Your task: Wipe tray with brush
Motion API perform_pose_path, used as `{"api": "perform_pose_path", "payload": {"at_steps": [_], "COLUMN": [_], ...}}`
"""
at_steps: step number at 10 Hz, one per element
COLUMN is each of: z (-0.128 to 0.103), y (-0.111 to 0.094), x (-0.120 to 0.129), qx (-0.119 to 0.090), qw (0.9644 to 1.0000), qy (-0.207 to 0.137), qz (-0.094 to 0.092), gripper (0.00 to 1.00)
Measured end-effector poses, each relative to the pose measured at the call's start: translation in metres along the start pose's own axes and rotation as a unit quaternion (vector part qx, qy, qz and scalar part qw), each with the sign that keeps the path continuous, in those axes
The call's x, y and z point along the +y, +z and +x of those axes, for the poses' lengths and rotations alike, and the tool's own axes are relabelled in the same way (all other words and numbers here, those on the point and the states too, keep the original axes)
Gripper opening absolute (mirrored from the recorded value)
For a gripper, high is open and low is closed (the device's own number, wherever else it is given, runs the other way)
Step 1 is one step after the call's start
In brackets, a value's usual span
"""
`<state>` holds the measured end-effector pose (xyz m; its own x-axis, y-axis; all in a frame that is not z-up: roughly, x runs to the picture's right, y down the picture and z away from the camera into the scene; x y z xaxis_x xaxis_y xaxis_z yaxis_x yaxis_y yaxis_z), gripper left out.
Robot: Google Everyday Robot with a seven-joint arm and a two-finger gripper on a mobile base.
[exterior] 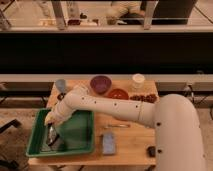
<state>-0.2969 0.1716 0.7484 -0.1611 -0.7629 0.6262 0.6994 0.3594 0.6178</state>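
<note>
Wooden planks make up the counter [131,134], which is set in front of a dark wall panel with glazing above it. At the counter's left end the green tray [80,131] is laid, its long side running toward the near edge. The white arm is reached across from the right and bent down into the tray, so that the gripper [51,134] is placed low over the tray's left half, close to the left rim. The fingers are seen clenched on the brush [54,142], whose dark head is pointed down against the tray floor near the front-left corner; the bristles cannot be made out.

Just beside the tray's right rim, on the bare wood, a blue-grey sponge [108,142] is laid flat. A thin utensil [118,125] is seen a little behind the sponge. Near the counter's front-right corner a small black device [151,150] is partly hidden by the robot's body. Along the far edge a grey cup [61,86], a purple bowl [101,83], a red bowl [118,93] and a white jar [138,80] are lined up, well apart from the tray.
</note>
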Motion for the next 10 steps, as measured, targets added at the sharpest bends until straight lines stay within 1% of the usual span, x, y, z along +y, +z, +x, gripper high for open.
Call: {"api": "perform_pose_path", "payload": {"at_steps": [1,3,4,5,6,7,10], "z": [-0.007,-0.012,-0.013,-0.011,-0.008,0.001,0.013], "y": [0.001,0.003,0.003,0.001,-0.002,-0.007,-0.011], "x": [-0.004,-0.008,-0.007,-0.005,-0.001,0.004,0.011], "qx": [-0.004,-0.014,-0.014,-0.011,-0.002,0.017,0.044], "qw": [0.9999,0.9995,0.9991,0.9989,0.9987,0.9984,0.9974], "qy": [-0.003,-0.008,-0.014,-0.016,-0.019,-0.022,-0.029], "qz": [0.010,0.026,0.038,0.043,0.047,0.050,0.050], "gripper": [0.02,0.02,0.02,0.02,0.02,0.02,0.02]}}
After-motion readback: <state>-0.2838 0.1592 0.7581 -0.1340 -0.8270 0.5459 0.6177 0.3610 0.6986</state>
